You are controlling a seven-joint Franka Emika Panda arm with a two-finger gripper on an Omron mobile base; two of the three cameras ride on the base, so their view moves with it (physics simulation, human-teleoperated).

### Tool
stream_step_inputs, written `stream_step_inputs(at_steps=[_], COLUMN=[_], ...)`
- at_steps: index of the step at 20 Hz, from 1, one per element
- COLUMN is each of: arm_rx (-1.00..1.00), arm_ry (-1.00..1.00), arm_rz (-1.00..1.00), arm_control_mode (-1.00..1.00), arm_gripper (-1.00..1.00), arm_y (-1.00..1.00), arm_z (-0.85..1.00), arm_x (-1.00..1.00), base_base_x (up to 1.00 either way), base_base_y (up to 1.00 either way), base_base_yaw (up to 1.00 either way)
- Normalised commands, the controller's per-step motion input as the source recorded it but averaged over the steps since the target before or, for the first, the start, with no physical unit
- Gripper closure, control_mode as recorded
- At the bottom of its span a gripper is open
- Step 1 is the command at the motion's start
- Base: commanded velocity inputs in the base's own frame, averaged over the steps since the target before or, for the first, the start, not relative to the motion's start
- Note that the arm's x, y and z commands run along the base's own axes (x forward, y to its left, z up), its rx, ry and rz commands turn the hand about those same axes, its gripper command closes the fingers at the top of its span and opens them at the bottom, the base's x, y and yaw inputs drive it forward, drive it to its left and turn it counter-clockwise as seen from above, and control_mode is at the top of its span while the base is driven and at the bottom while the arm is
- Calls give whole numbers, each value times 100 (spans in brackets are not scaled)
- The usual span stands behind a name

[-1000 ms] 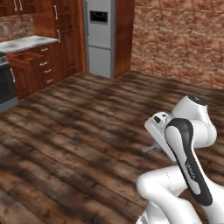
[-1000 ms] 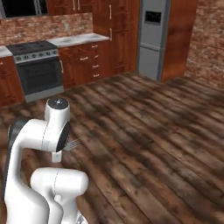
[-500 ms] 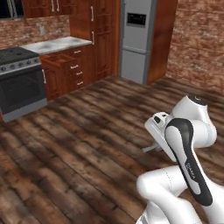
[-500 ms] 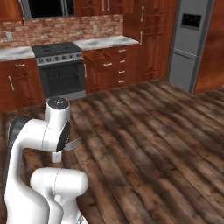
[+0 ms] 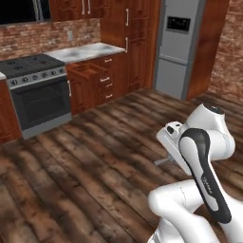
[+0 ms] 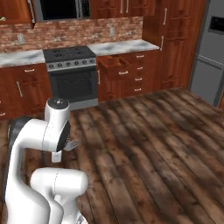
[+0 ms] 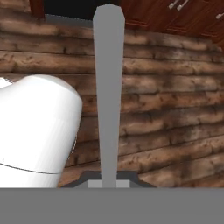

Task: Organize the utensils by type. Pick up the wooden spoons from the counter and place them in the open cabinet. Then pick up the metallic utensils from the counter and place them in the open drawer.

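The fork (image 6: 72, 144) is in my gripper (image 7: 109, 177): the hand view shows its flat grey handle rising straight up from between the jaws, which are clamped on it low down near the end. In the right base view its tines poke out just past the arm's upper joint, and in the left base view a thin grey sliver shows beside the hand. So I am carrying one of the metallic utensils, tucked in close to the arm's body, above the wood floor (image 5: 95, 161).

The open drawer (image 6: 110, 63) sits pulled out at the top of the cabinet run, just right of the stove (image 6: 72, 76), under the counter (image 6: 122, 46). It is well apart from me across the floor.

The hold is at the very end of a long thin handle, so I judge the risk to be the fork pivoting or slipping in the jaws if the base jolts or the arm swings out quickly. A rotated fork could strike the drawer front or the counter edge on the way in, or land across the drawer rim instead of flat on its bottom. I cannot tell from here what else lies in the drawer
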Motion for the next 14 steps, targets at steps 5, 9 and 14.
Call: stream_step_inputs(at_steps=[5,9,14], arm_rx=[0,0,0], arm_ry=[0,0,0], arm_rz=[0,0,0], arm_control_mode=[100,100,100], arm_gripper=[100,100,100], arm_y=[0,0,0], arm_z=[0,0,0], arm_x=[0,0,0], base_base_x=[100,100,100], base_base_y=[38,44,46], base_base_yaw=[6,0,0])
